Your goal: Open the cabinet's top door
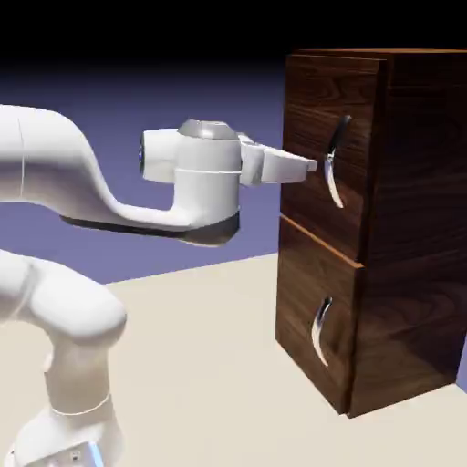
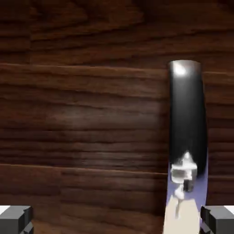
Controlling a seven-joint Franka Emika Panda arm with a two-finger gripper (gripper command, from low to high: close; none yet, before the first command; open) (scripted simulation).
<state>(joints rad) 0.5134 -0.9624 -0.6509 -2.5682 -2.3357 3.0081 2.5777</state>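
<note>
Cabinet [image 1: 415,228]: tall, dark walnut grain, standing on the pale floor at the exterior view's right, two front panels stacked one above the other. Top door [image 1: 319,146]: upper panel, taller than the lower panel [image 1: 315,310], flush with the front and closed; a thin orange-brown edge runs between the two. My arm, white, reaches in from the exterior view's left at the height of the upper panel. Upper handle [image 1: 337,162]: long, curved, glossy, dark toward its top and bright silver below. Lower handle [image 1: 322,331]: shorter, curved, silver. My gripper [image 1: 313,166] is open, fingertips near the upper handle; whether they touch it I cannot tell. Hand view: the two grey tips stand wide apart at the bottom edge, the upper handle rising nearer the right tip, wood grain behind. Nothing gripped.
</note>
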